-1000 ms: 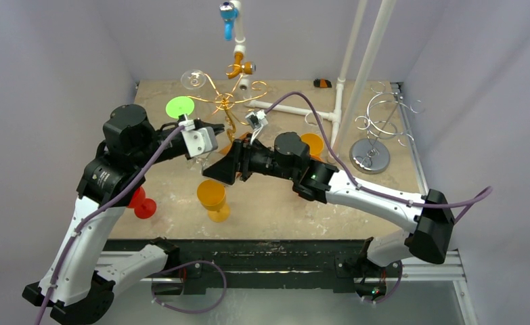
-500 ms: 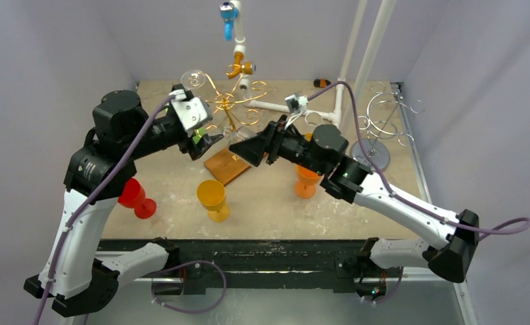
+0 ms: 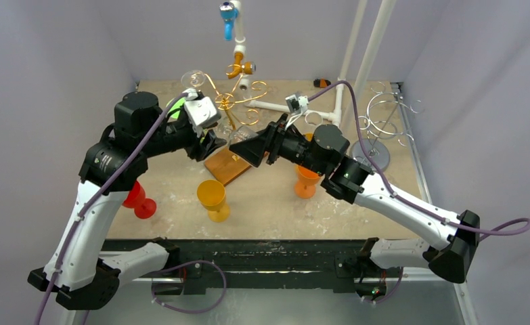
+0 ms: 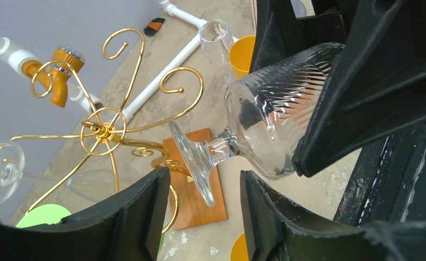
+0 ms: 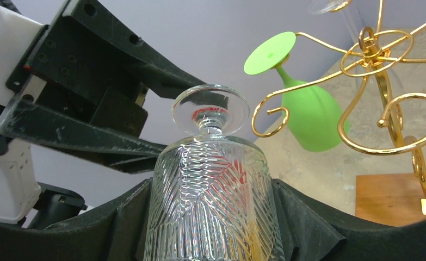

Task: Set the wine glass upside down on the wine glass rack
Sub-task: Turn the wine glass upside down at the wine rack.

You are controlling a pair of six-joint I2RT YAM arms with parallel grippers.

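The right arm reaches from its base at the near right corner slantwise over the table (image 3: 275, 203), with the forearm low and long and the wrist above an orange cup (image 3: 305, 181). The right gripper (image 3: 252, 149) points to the left, toward the wine glass rack (image 3: 225, 101). Its two fingers (image 5: 308, 223) are pressed on both sides of the ribbed bowl of the wine glass (image 5: 213, 179), so the glass is gripped firmly by the bowl. The glass is in the air between the two grippers, above the wooden base (image 3: 223, 166) of the rack, with the round foot turned away from the right gripper and toward the gold curls. If the foot touches the rack I cannot tell. The left arm rises from the near left corner, bends high at the elbow and comes across to the right, so the left gripper (image 3: 205, 141) faces the right one. In the left wrist view its fingers (image 4: 140, 217) are spread apart, and the foot and stem of the glass show just beyond the gap between them; they grasp nothing. A green glass (image 5: 308, 119) hangs upside down on one arm of the rack, and a clear glass (image 3: 193, 79) hangs on another.
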